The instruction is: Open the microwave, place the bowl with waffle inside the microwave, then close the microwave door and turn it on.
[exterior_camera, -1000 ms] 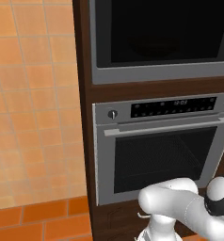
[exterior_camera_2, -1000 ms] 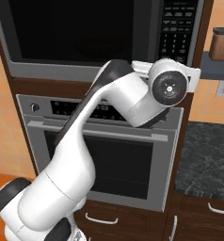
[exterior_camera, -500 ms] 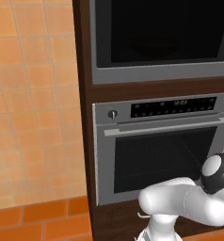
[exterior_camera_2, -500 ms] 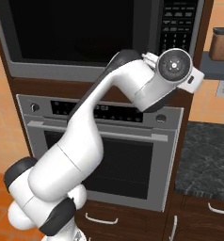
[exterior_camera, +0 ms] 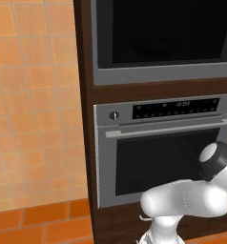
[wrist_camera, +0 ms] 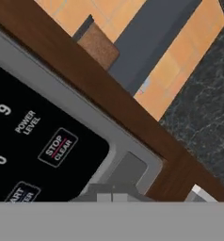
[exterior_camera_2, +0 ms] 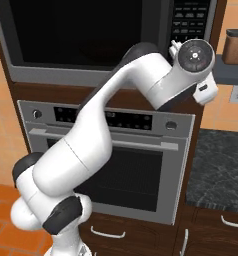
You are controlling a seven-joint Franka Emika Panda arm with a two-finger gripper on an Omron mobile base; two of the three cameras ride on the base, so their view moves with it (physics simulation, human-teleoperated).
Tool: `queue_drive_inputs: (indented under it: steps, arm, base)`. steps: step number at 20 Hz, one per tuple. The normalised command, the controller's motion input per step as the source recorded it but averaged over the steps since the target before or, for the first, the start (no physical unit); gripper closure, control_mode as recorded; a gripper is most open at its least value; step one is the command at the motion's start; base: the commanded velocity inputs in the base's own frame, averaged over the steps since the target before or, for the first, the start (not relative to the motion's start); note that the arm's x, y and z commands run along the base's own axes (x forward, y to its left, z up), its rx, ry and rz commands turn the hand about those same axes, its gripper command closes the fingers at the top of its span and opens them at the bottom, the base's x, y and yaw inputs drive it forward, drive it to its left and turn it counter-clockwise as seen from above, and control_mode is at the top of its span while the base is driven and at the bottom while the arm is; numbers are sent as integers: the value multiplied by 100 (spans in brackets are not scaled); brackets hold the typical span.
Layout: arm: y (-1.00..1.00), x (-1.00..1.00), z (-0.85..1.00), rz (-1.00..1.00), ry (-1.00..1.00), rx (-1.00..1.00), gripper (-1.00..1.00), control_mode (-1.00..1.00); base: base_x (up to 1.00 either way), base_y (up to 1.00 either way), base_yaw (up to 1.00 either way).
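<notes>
Microwave door (exterior_camera: 165, 35) closed; shut hand (wrist_camera: 111, 195) at keypad.

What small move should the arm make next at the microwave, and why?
Probably slide the shut gripper toward the START button, then press. The microwave door looks closed, and the gripper sits at the corner of the keypad, off that button.

Evenly and softly lit, flat rendered look, no hard shadows. Faint sheen on the microwave door (exterior_camera_2: 86, 35), otherwise near black. Slightly soft and pixelated throughout; keypad lettering in the hand view blurred but legible. No edge distortion.
</notes>
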Motion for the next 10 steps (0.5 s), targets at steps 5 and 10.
queue_drive_inputs:
  steps: [5, 10]
  arm:
    - [0, -1, 0, 0, -12, 12, 100, -100]
    - [18, -17, 1, 2, -16, 7, 100, -100]
  base:
    - [0, 0, 0]
    - [0, 0, 0]
